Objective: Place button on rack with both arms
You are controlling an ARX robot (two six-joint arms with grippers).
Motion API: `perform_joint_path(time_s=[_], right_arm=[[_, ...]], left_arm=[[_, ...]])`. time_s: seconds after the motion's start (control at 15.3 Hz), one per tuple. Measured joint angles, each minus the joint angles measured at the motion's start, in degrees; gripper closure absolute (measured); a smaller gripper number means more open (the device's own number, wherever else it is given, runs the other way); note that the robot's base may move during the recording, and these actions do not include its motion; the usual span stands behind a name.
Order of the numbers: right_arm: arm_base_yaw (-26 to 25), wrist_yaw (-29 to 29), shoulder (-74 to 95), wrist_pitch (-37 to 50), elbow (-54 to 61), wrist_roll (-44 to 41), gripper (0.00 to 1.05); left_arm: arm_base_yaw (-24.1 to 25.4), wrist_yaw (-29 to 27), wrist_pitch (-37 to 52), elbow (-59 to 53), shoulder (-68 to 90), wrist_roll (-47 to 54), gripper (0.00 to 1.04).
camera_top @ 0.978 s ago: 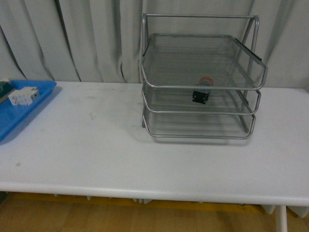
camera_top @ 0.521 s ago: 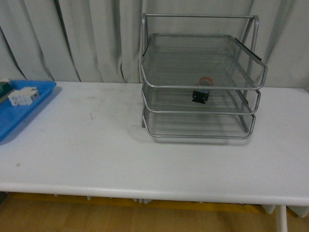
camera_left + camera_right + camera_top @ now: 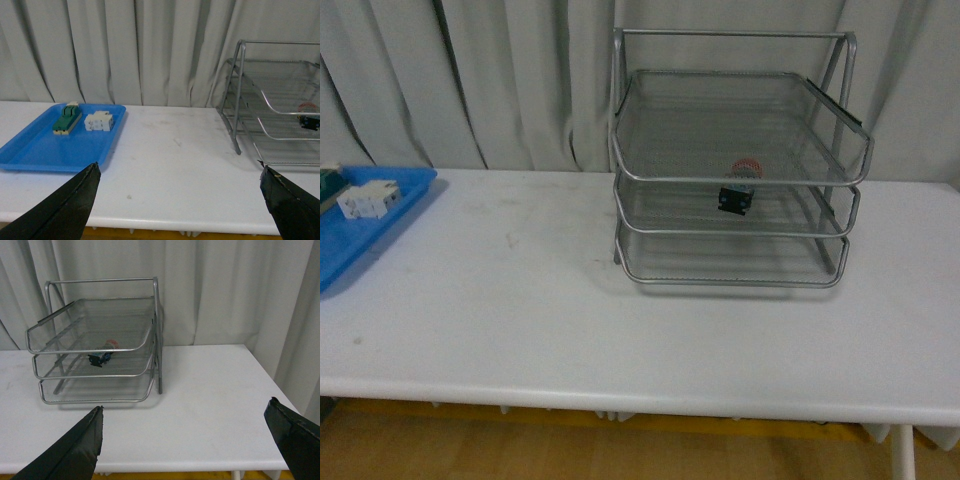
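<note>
The button [image 3: 738, 190], red cap over a dark body, lies on its side on the middle tier of the silver wire rack [image 3: 630, 150] at the back right of the table. It also shows in the left wrist view as the button [image 3: 308, 118] in the rack [image 3: 239, 95], and in the right wrist view as the button [image 3: 102, 354] in the rack [image 3: 156, 330]. Neither arm shows in the front view. My left gripper [image 3: 180, 172] and right gripper [image 3: 185, 412] hang open and empty near the table's front edge, well short of the rack.
A blue tray [image 3: 30, 157] at the left of the white table [image 3: 520, 310] holds a green block [image 3: 66, 120] and a white blocky part [image 3: 99, 121]; the same tray [image 3: 340, 255] sits at the front view's left edge. Grey curtains hang behind.
</note>
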State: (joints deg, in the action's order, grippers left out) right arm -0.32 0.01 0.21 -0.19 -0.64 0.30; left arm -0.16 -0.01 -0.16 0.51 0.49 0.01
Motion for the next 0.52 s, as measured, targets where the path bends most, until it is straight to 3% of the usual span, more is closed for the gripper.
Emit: perform_joint_path(time_s=[0.52], right_arm=[[0.0,0.0,0.0,0.0,0.0,0.0,0.06]], left_arm=[[0.0,0.0,0.0,0.0,0.0,0.0,0.07]])
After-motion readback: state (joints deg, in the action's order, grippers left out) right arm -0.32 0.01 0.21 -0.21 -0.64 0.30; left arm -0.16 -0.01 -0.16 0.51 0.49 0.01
